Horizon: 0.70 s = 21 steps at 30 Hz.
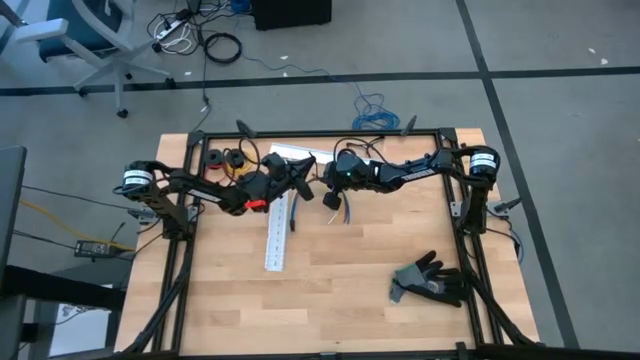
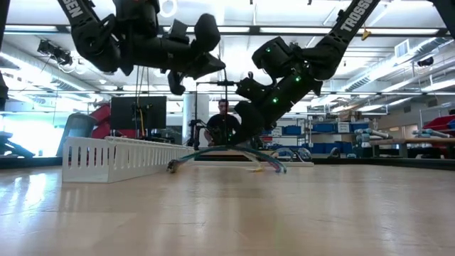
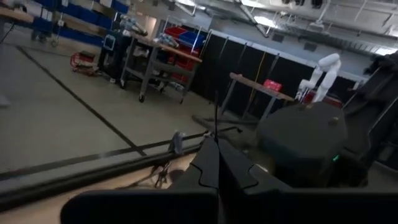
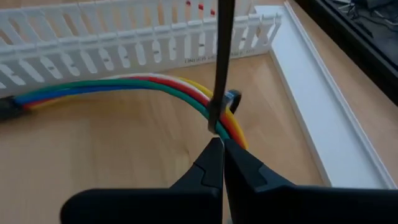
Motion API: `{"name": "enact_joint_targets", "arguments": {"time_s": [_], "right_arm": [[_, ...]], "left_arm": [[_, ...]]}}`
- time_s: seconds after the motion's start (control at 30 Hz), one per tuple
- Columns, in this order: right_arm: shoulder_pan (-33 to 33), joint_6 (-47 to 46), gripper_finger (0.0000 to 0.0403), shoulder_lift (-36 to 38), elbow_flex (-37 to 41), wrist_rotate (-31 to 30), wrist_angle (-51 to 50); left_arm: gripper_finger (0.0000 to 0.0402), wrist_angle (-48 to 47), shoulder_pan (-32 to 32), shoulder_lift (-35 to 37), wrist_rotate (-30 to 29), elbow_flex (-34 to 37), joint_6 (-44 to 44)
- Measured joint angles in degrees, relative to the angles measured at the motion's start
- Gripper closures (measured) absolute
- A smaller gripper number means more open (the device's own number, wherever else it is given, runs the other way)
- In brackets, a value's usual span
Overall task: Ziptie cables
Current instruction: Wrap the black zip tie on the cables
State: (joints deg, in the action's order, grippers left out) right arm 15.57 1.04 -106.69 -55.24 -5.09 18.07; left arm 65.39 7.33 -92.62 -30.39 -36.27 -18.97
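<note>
On the pale wood-grain surface, the cables, smooth glossy strands of blue, green, red, white, yellow and orange, arch up off the boards beside the white slotted plastic duct. The ziptie, a thin flat black strap, is looped around the bundle and rises straight up from it. The right gripper hovers just above that loop, its dark angular fingers pressed together. The left gripper hangs higher, its fingers clamped on the ziptie's upper end. A limp black glove lies well apart.
</note>
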Motion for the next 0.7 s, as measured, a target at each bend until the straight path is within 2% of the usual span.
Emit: {"name": "enact_joint_targets", "arguments": {"time_s": [0.2, 0.4, 0.53, 0.7], "right_arm": [[0.02, 0.18, 0.0401, 0.0, 0.0, 0.14, -1.46], [0.11, 0.55, 0.0389, 0.0, 0.0, 1.83, -4.4], [0.09, 0.14, 0.0355, -0.02, 0.02, 4.93, -2.53], [0.07, -0.41, 0.03, -0.02, 0.02, 3.78, 1.68]], "left_arm": [[0.0401, -0.53, 0.0, 0.0, 0.03, -1.35, 2.75], [0.0401, -6.45, 0.0, 0.0, -4.05, -1.38, 2.8], [0.0401, -7.57, 0.0, 0.02, -4.41, -1.38, 1.76], [0.0401, -7.51, 0.0, 0.04, -3.51, -1.38, 0.35]]}}
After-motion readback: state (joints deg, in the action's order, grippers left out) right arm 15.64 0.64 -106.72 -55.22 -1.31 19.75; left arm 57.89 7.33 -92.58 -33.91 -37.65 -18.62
